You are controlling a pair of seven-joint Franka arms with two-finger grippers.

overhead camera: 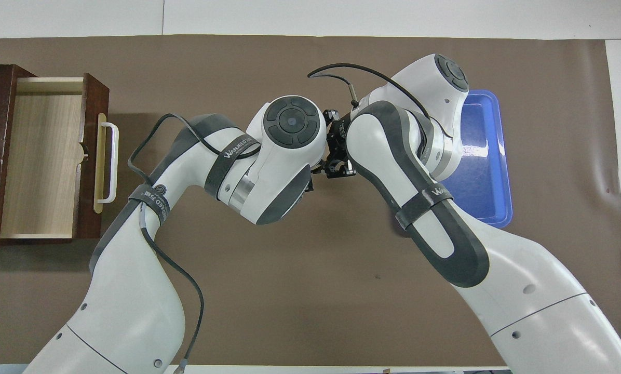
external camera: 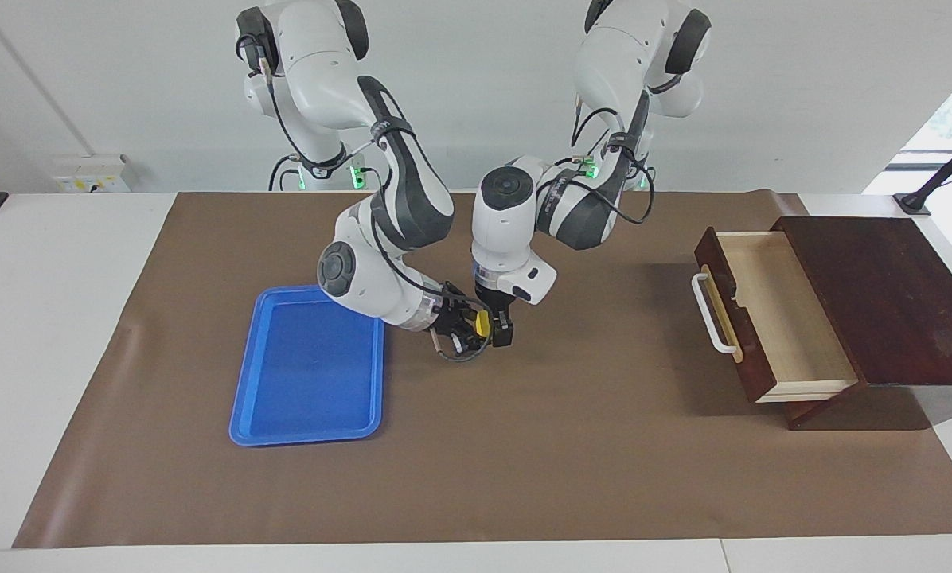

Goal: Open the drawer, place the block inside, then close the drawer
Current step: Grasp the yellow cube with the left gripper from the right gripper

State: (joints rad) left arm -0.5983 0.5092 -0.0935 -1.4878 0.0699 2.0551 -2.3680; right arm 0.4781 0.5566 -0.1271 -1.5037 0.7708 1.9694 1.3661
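The drawer (external camera: 786, 318) of the dark brown box (external camera: 882, 294) stands pulled open at the left arm's end of the table, its pale wood inside empty and its white bar handle (external camera: 711, 314) facing the middle. It also shows in the overhead view (overhead camera: 40, 156). The small yellow block (external camera: 483, 323) is held up over the middle of the mat. My right gripper (external camera: 464, 333) is shut on it. My left gripper (external camera: 498, 330) points down right against the block. In the overhead view both wrists meet (overhead camera: 336, 156) and hide the block.
A flat blue tray (external camera: 309, 374) lies empty on the brown mat (external camera: 524, 461) toward the right arm's end, just beside the right arm's wrist; it also shows in the overhead view (overhead camera: 484, 171).
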